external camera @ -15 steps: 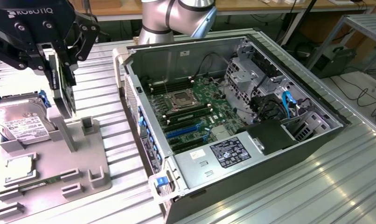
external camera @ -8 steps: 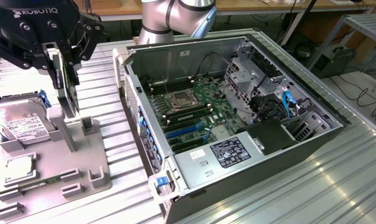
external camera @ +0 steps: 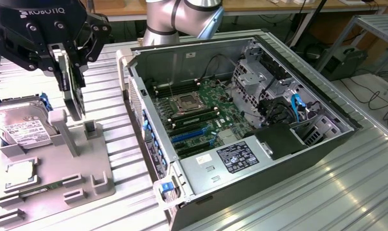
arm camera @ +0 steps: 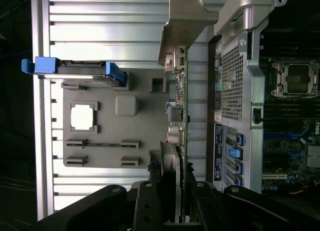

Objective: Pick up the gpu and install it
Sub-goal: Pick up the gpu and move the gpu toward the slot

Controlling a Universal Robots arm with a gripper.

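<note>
My gripper [external camera: 70, 65] is shut on the gpu [external camera: 72, 94], a thin dark card that hangs upright, edge-on, at the exterior view's left. Its lower end sits close above the posts of the grey holder tray [external camera: 84, 166]. In the wrist view the gpu [arm camera: 179, 108] runs away from my fingers [arm camera: 150, 201], green board edge and connectors showing, with its silver end bracket [arm camera: 182, 21] at the far end. The open computer case [external camera: 322, 144] lies to the exterior view's right of the card. Its motherboard [external camera: 210, 113] and blue slots [external camera: 186, 138] are exposed.
A silver hard drive [external camera: 22, 129] with blue rails stands at the tray's left end. A processor chip [external camera: 19, 174] and a thin memory stick [arm camera: 102, 145] lie in the tray. The case's side wall [external camera: 146, 130] rises between tray and motherboard. Everything rests on a ribbed metal table [external camera: 348, 192].
</note>
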